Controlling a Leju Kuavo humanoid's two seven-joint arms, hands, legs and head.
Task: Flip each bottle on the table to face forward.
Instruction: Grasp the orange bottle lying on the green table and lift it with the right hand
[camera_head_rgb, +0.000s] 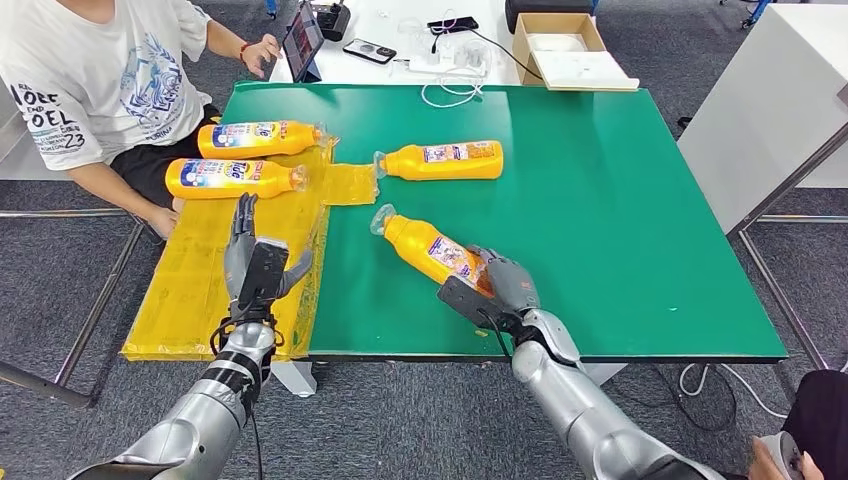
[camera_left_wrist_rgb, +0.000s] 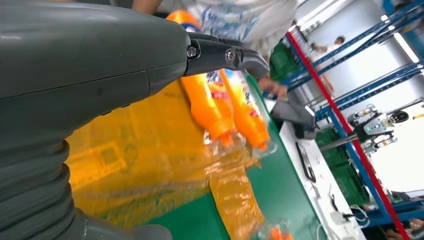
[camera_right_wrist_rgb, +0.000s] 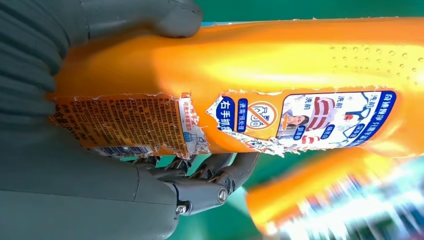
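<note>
The right hand (camera_head_rgb: 508, 283) grips the base of an orange bottle (camera_head_rgb: 428, 247) held in the air over the middle of the green table (camera_head_rgb: 620, 200), its clear cap pointing far and left. In the right wrist view the thumb and dark fingers (camera_right_wrist_rgb: 220, 172) wrap the bottle's body beside a torn label (camera_right_wrist_rgb: 305, 120). A second bottle (camera_head_rgb: 445, 160) lies farther off. Two more bottles (camera_head_rgb: 240, 158) lie side by side on yellow plastic sheeting (camera_head_rgb: 200, 290) at the table's left. The left hand (camera_head_rgb: 252, 262) hangs over that sheeting, fingers spread, apparently holding nothing. A seated person (camera_head_rgb: 100, 90) is at the far left corner.
</note>
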